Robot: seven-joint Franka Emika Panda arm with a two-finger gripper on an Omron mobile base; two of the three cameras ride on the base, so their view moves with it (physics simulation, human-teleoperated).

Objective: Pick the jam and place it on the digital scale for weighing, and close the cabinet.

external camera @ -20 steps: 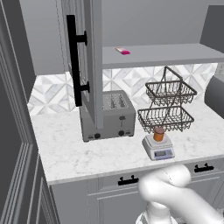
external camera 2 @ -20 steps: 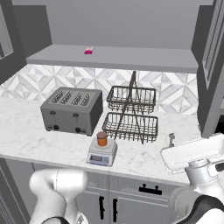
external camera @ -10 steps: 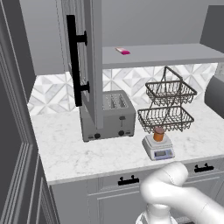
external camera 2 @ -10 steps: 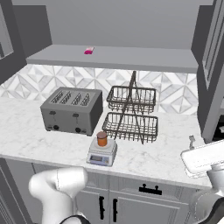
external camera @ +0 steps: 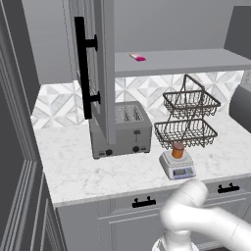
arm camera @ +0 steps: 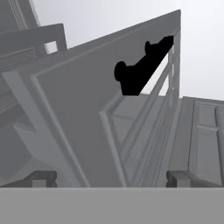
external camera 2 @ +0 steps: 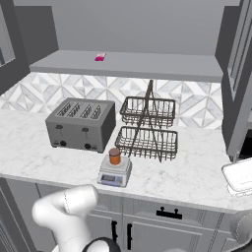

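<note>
The jam (external camera: 177, 149) (external camera 2: 114, 156), a small orange-brown jar with a dark lid, stands upright on the round plate of the white digital scale (external camera: 180, 169) (external camera 2: 114, 174) near the counter's front edge. The grey cabinet has its left door (external camera: 103, 73) swung out over the toaster, black bar handle (external camera: 83, 68) facing me. Another cabinet door (external camera 2: 240, 74) stands open at the right. In the hand view my gripper (arm camera: 113, 177) is open and empty, facing a panelled cabinet door (arm camera: 87, 118) with a black handle (arm camera: 140, 68) close ahead.
A grey toaster (external camera: 122, 130) (external camera 2: 81, 123) sits left of the scale. A two-tier wire basket (external camera: 188, 117) (external camera 2: 147, 128) stands right behind it. A flat pink-and-white item (external camera: 138, 57) (external camera 2: 100, 57) lies on the cabinet shelf. Drawers with short black handles (external camera: 143, 201) run below the counter.
In the right base view my hand has swung rightward, away from the scale toward the right cabinet door. The jam, scale and doors have not moved.
</note>
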